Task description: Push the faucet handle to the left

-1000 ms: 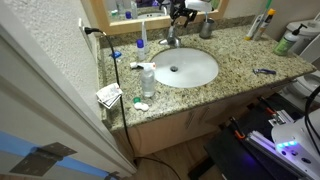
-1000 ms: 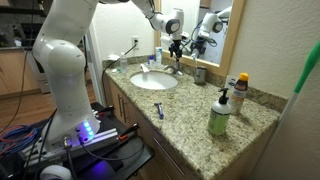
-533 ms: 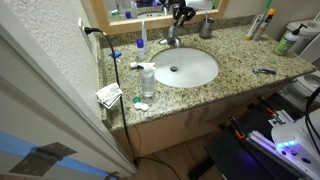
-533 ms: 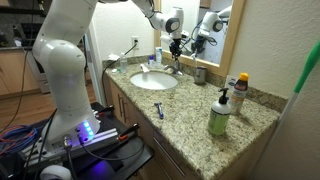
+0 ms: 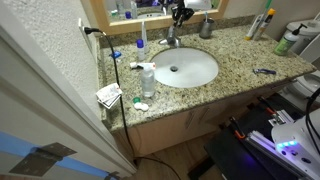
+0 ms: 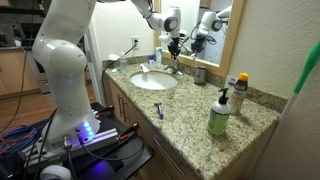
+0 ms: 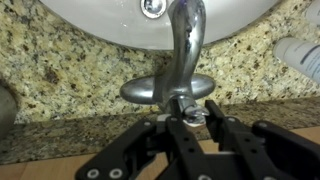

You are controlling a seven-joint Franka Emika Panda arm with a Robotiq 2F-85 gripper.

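Note:
The faucet [image 5: 170,40] stands behind the white oval sink [image 5: 212,62] on a granite counter, in both exterior views; its curved spout [image 7: 185,40] reaches over the basin. The small silver faucet handle [image 7: 191,109] sticks out from the faucet base [image 7: 165,88] toward me in the wrist view. My gripper [image 7: 194,120] sits right at it, its black fingers [image 7: 172,125] closed in on either side of the lever's tip. From outside, the gripper [image 6: 176,45] hangs just above the faucet [image 6: 175,66], pointing down.
A mirror rises right behind the faucet. A metal cup [image 5: 206,28] stands beside it, and a clear bottle [image 5: 148,78] sits at the basin's edge. A razor [image 5: 264,71], a green soap bottle [image 6: 219,115] and a packet [image 5: 109,95] lie on the counter.
The jaws have closed from wide open onto the handle tip. The arm has hardly shifted.

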